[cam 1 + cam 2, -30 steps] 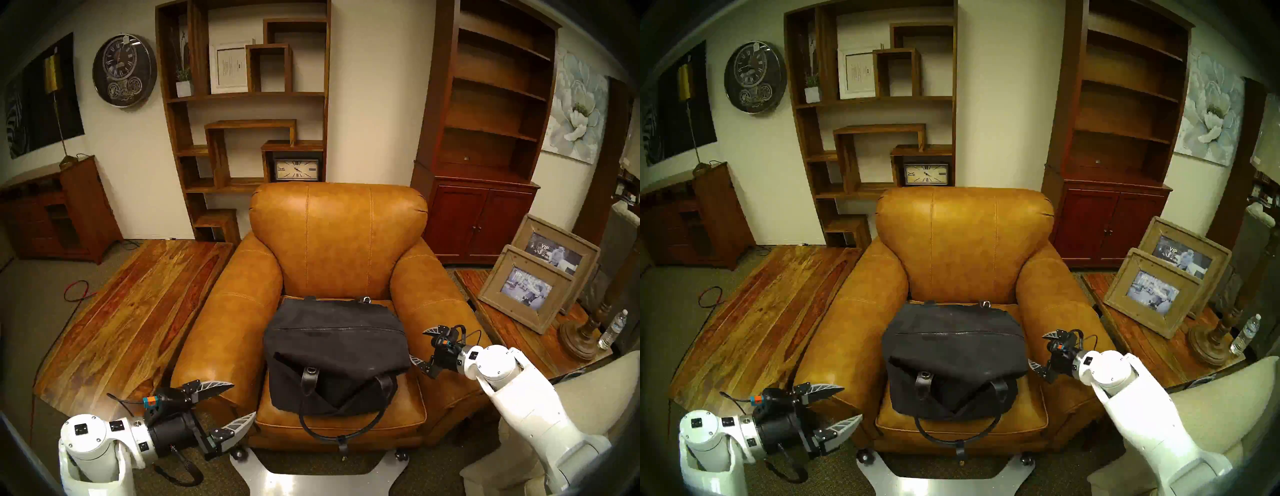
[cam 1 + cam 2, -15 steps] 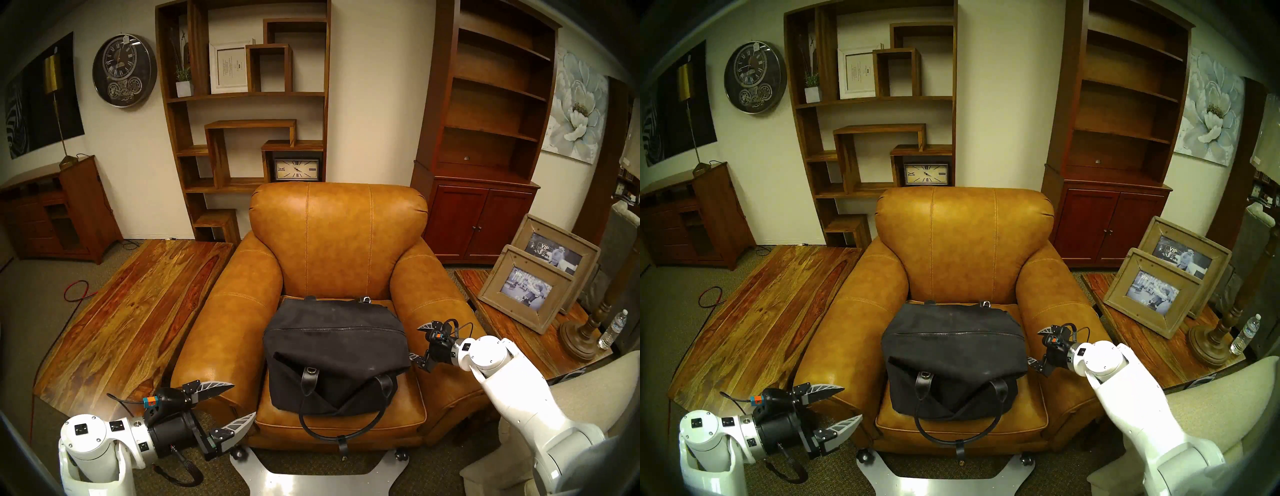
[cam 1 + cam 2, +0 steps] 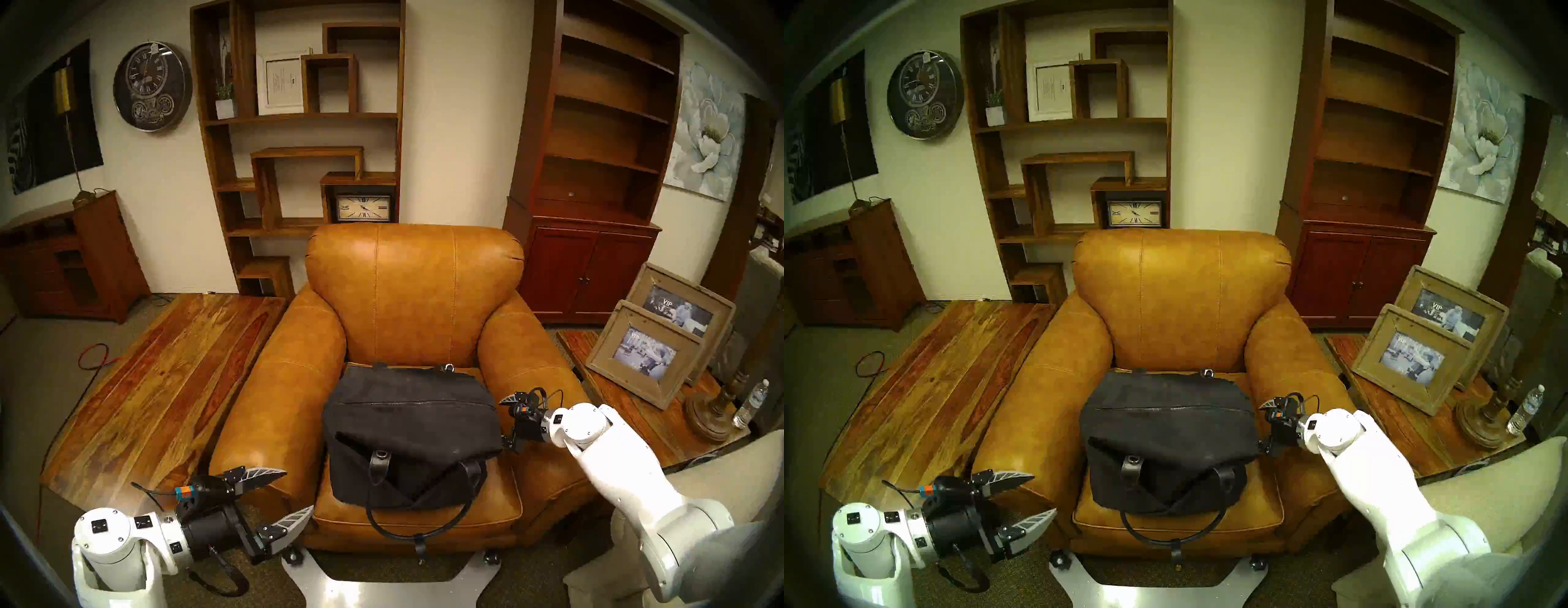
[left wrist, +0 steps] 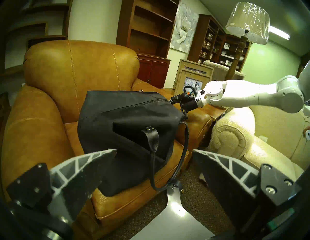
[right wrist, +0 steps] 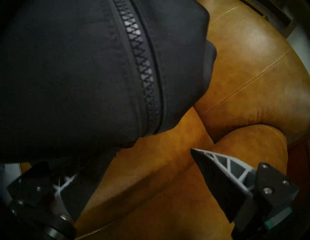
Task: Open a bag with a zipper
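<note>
A black bag [image 3: 409,433] sits on the seat of a tan leather armchair [image 3: 413,293], filling most of the cushion's width, its zipper [image 3: 409,402] running left to right across the top and zipped along the whole stretch in view. The near handle [image 3: 418,516] droops over the seat's front edge; a metal ring [image 3: 448,367] shows at the bag's far side, against the chair back.

The right gripper [image 3: 504,418] hangs at the bag's right end, over the gap between bag and right armrest, its jaws spread wide with nothing between them. One finger [image 3: 508,399] stands beside the zipper's right end; the other is partly hidden behind the bag's near right corner. Whether either finger touches the fabric cannot be told. In the right wrist view the zipper's [image 5: 142,73] interlocked teeth run down to the bag's [image 5: 67,75] end, with one finger [image 5: 218,177] over bare leather and the other mostly hidden behind the black cloth.

The left gripper [image 3: 299,490] waits near the front of the left armrest, well apart from the bag, jaws likewise spread and empty. Its wrist view looks across the bag [image 4: 127,120] to the right gripper [image 4: 177,107] at the far end.

A wooden table [image 3: 161,382] stands left of the chair, two picture frames [image 3: 653,352] right of it.
</note>
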`<act>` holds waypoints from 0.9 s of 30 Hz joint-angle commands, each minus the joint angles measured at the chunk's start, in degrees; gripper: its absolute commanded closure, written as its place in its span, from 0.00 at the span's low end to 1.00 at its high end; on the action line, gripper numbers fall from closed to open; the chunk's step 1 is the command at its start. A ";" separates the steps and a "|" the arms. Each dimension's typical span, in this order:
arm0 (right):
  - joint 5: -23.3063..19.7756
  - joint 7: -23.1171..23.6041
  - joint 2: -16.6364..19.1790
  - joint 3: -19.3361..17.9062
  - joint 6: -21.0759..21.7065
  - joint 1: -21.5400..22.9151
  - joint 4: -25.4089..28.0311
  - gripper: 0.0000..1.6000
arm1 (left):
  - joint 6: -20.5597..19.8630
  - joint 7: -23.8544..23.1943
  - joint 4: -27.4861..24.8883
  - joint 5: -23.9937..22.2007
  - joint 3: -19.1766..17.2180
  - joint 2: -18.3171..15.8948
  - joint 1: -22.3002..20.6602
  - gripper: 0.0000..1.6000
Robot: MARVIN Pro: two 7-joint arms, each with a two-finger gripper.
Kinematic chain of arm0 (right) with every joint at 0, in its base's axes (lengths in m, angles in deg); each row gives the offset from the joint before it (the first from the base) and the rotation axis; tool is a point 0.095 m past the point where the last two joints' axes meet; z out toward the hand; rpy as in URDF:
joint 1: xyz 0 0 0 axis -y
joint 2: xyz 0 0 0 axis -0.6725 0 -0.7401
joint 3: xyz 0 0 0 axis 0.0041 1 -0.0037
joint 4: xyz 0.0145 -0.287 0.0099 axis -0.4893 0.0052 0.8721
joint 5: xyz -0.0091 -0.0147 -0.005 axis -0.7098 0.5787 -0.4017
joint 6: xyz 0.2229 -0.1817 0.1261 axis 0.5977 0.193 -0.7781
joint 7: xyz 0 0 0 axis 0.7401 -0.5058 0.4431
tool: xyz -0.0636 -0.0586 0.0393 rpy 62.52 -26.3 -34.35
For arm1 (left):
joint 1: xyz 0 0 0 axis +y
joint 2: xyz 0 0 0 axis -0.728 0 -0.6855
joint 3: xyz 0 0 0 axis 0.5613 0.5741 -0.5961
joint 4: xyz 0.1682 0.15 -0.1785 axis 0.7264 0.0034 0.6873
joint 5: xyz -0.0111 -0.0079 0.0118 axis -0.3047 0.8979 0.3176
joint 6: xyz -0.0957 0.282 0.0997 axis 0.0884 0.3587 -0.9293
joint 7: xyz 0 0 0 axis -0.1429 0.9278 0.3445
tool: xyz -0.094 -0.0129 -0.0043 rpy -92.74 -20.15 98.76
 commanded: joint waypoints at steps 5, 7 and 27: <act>2.27 -4.26 -4.34 0.89 -3.90 8.39 -9.14 0.00 | -0.11 -0.13 -0.68 0.08 -0.02 0.04 -0.08 0.00; 2.81 -5.20 -5.06 1.06 -4.18 9.31 -10.70 0.00 | -0.11 -0.17 -0.67 0.11 -0.04 0.07 -0.11 0.00; 3.78 -8.17 -6.74 0.83 -13.51 13.45 -21.86 0.84 | -0.20 -0.53 -0.77 0.50 -0.23 0.42 -0.28 0.00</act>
